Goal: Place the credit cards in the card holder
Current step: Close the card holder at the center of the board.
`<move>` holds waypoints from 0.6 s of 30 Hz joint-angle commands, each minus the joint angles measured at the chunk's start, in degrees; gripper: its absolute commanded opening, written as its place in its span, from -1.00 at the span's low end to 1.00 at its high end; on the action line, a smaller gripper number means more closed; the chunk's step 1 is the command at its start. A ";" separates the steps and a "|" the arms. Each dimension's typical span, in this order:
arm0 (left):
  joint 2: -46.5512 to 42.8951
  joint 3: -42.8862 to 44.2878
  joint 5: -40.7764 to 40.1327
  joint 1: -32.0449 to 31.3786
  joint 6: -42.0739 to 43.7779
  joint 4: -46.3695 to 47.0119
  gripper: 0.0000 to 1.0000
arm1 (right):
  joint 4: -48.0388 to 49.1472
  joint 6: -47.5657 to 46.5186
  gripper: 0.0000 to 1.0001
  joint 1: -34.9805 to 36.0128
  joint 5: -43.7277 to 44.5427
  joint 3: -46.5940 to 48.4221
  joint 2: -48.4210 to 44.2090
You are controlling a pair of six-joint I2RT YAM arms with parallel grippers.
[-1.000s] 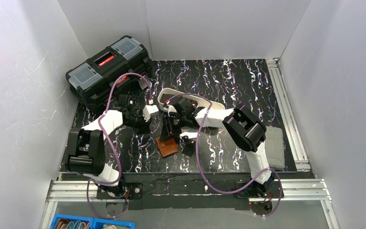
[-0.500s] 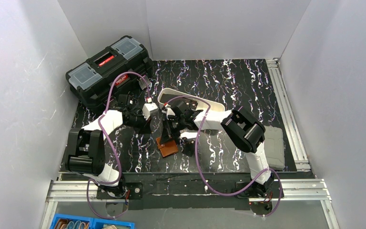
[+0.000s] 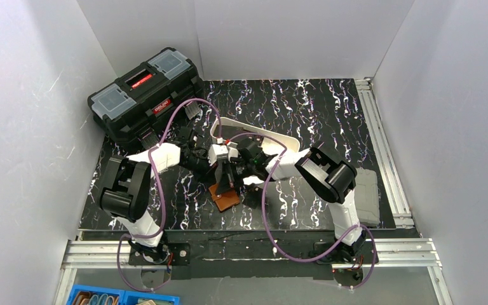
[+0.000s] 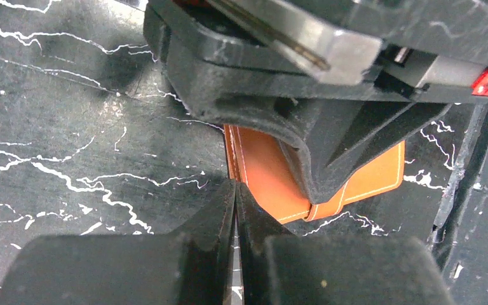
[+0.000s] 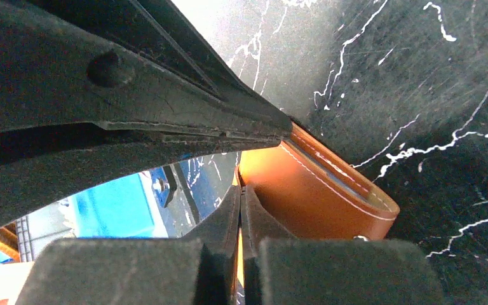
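The card holder (image 3: 225,197) lies on the black marbled table (image 3: 311,108), in the same place as a second ago, brown leather side up. Both arms now crowd just above its far end.

The left arm has swung in towards the card holder. Its elbow sits closer than before, and its wrist has moved from near the card holder's far left corner to just beyond the far edge. The left pincer (image 4: 236,190) is clenched with the fingers pressed flat together, as it was a second ago. Its tip rests at the card holder's left edge, and it holds nothing that shows.

The right pincer (image 5: 241,196) was partly spread a second ago and has now clamped shut directly over the card holder. In the right wrist view the curved leather flap rises just behind the closed fingertips. A thin orange sliver shows in the seam between the fingers, but whether any leather is pinched there cannot be told.

The credit cards cannot be made out against the dark table.

Well beyond the card holder and to the left stands a black toolbox (image 3: 145,95). A white tray (image 3: 223,125) lies just past the two wrists. Neither has moved.
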 commanded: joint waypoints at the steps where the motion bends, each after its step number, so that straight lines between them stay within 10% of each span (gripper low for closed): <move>1: -0.50 1.22 1.85 -1.54 3.52 -3.35 -0.99 | 5.89 0.98 -0.97 -0.25 -1.24 -1.39 0.62; 18: -4.59 0.47 1.37 -1.43 3.97 -10.77 -1.00 | 10.73 1.76 -0.97 -0.25 2.13 -7.20 -3.06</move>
